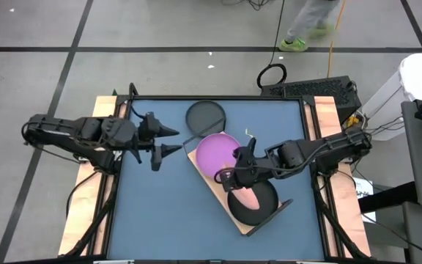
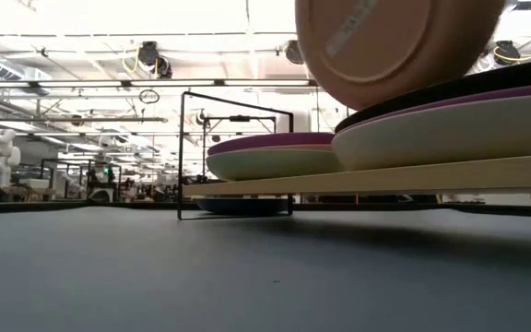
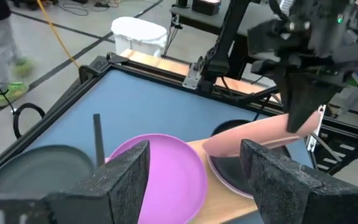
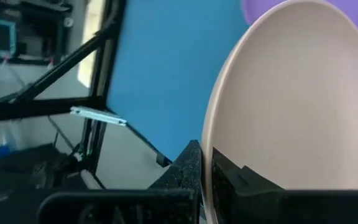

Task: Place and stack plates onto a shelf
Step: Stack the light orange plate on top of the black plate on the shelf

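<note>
Pink plate (image 4: 291, 112) pinched at its rim in right gripper (image 1: 234, 176), tilted above black plate (image 1: 258, 207) on shelf (image 1: 218, 192). Purple plate (image 1: 217, 152) on shelf's other end. Dark plate (image 1: 204, 116) alone on blue surface (image 1: 160, 213). Left gripper (image 1: 173, 141) waiting beside, fingers apart

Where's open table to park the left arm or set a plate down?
Free: blue table before the left gripper, up to the shelf. Crowded: the shelf's purple plate and black plate, under the right gripper holding the pink plate; a dark plate beyond.
</note>
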Motion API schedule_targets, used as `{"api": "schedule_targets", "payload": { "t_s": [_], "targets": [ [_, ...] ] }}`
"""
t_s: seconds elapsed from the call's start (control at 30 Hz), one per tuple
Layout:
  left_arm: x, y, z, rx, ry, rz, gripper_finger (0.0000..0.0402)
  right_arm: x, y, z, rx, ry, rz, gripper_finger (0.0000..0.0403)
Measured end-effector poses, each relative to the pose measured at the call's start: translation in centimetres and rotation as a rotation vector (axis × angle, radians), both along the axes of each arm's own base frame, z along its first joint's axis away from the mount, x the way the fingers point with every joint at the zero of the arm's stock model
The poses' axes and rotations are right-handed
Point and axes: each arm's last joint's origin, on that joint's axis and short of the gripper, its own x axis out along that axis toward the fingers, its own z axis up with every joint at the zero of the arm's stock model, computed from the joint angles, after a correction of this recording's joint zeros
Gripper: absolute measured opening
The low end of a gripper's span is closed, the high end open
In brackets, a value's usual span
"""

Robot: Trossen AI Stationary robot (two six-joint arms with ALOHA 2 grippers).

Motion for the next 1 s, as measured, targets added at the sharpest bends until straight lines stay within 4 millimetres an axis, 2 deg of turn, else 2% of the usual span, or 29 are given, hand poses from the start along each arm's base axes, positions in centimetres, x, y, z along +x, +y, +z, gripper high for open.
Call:
{"api": "schedule_targets", "payload": {
  "t_s": [0.17, 0.33, 0.8, 1.0],
  "targets": [
    [-1.6, 0.1, 0.2, -0.009, 0.023, -0.002, 0.0253, -0.3, 0.5, -0.9, 0.013, 0.091, -0.033, 0.0],
    [-2.2, 0.1, 0.2, -0.02, 0.045, -0.036, 0.0253, -0.3, 0.5, -1.0, 0.024, 0.102, -0.05, 0.0],
    [-2.4, -0.2, -0.3, -0.035, 0.097, -0.086, 0.0253, -0.5, 1.1, -0.8, 0.11, 0.112, -0.104, 0.0],
    [-2.4, -0.2, -0.3, -0.037, 0.101, -0.083, 0.0253, -1.1, 1.0, -1.3, 0.1, 0.183, -0.152, 0.0]
  ]
}}
